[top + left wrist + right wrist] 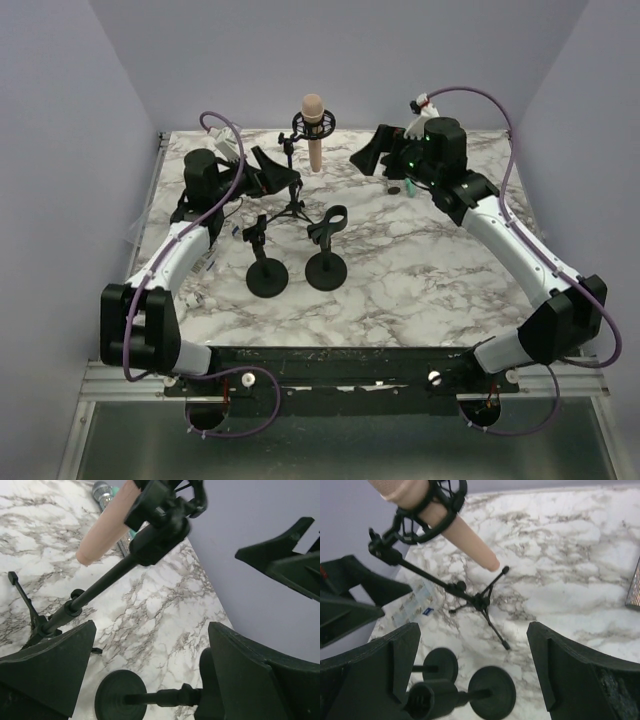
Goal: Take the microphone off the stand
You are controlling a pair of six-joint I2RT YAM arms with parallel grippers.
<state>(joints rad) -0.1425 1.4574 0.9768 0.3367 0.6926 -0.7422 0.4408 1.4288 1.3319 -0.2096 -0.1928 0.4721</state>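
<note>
Nothing legible; the packet (413, 605) ahead-left of the right end effector (472, 665) bears only a blurred blue mark.

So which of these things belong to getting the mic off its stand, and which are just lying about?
Belongs to the job:
- pink microphone
- tripod stand holding it in a ring mount
- left gripper and right gripper, both open

Just lying about:
- round-base stand
- second round-base stand
- silver-headed microphone, seen only partly
</note>
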